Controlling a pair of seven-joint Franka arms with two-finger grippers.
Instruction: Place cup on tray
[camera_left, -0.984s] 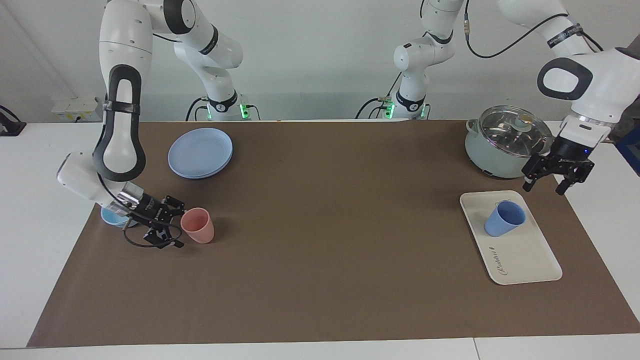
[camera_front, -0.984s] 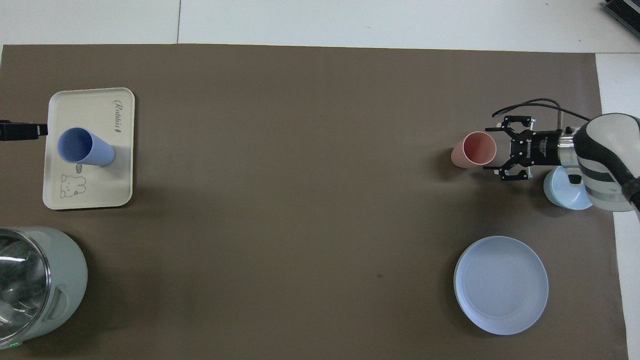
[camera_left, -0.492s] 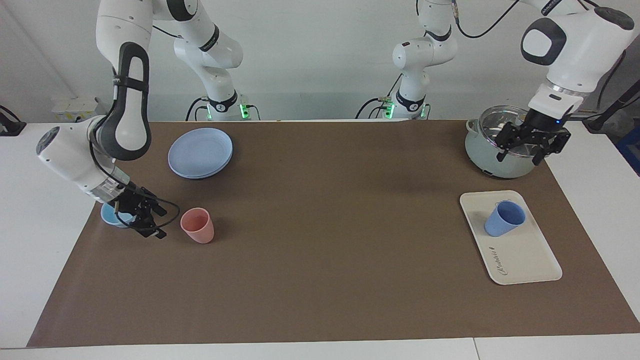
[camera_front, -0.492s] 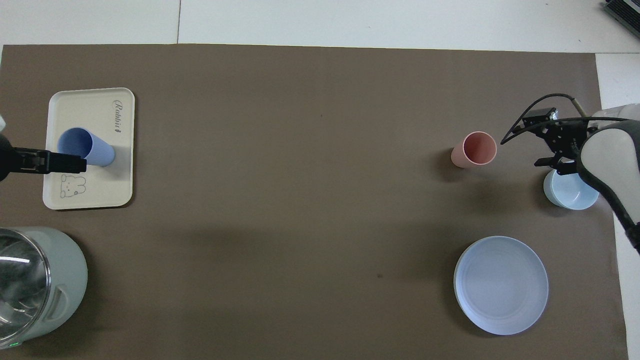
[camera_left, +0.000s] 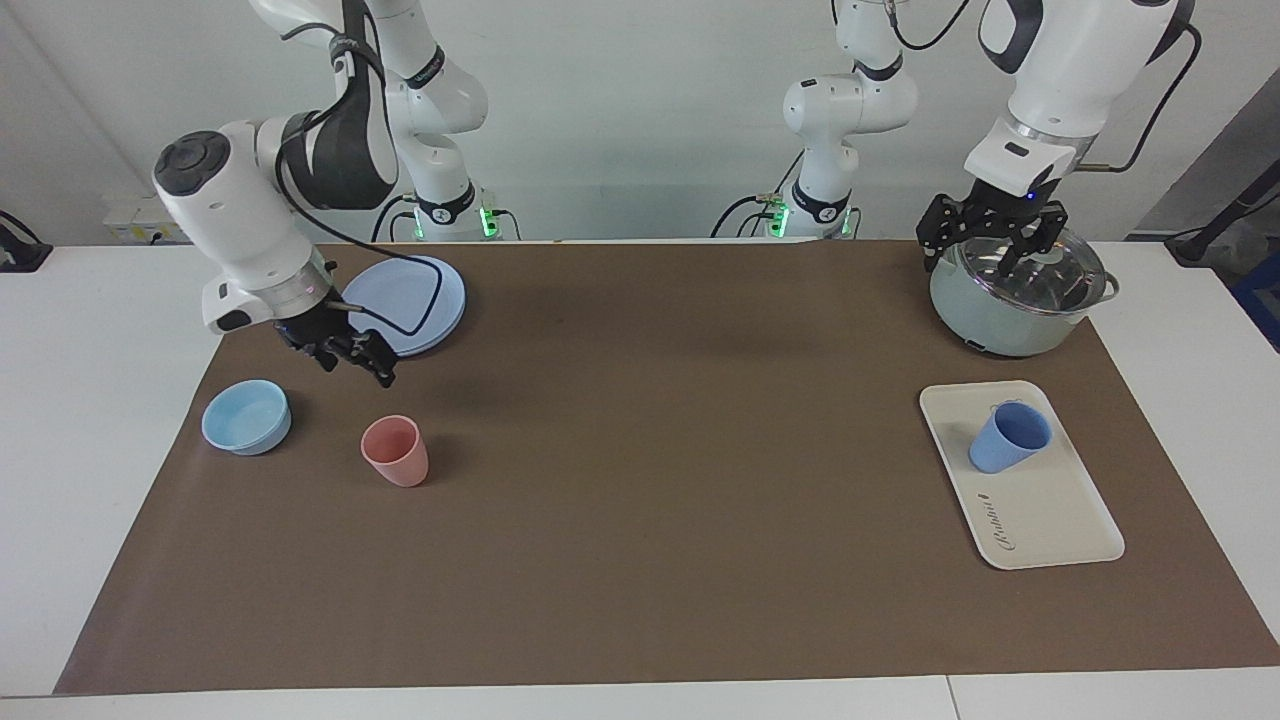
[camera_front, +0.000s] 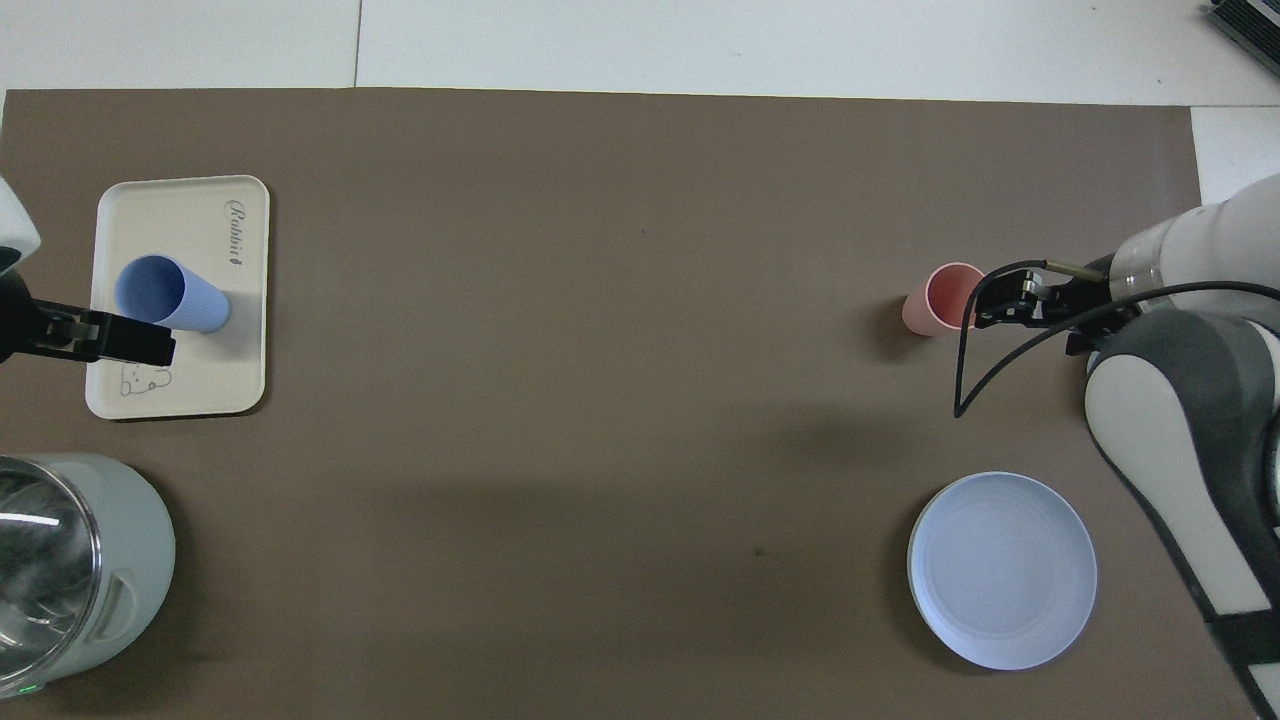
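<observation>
The blue cup (camera_left: 1008, 438) stands upright on the cream tray (camera_left: 1050, 515) at the left arm's end of the table; the cup (camera_front: 170, 297) and tray (camera_front: 185, 215) also show in the overhead view. My left gripper (camera_left: 985, 250) is open and empty, raised high by the tray, clear of the cup. In the overhead view the left gripper (camera_front: 150, 345) partly covers the tray's bear drawing. My right gripper (camera_left: 350, 362) is open and empty, raised high above the pink cup; it also shows in the overhead view (camera_front: 1000, 305).
A pink cup (camera_left: 396, 452) and a light-blue bowl (camera_left: 245, 418) stand at the right arm's end. A round blue plate (camera_left: 400, 300) lies nearer to the robots there. A pale green pot (camera_left: 1000, 310) with a glass lid stands nearer to the robots than the tray.
The left gripper rose higher by the tray. The right gripper rose high above the pink cup. Cup and tray have not moved.
</observation>
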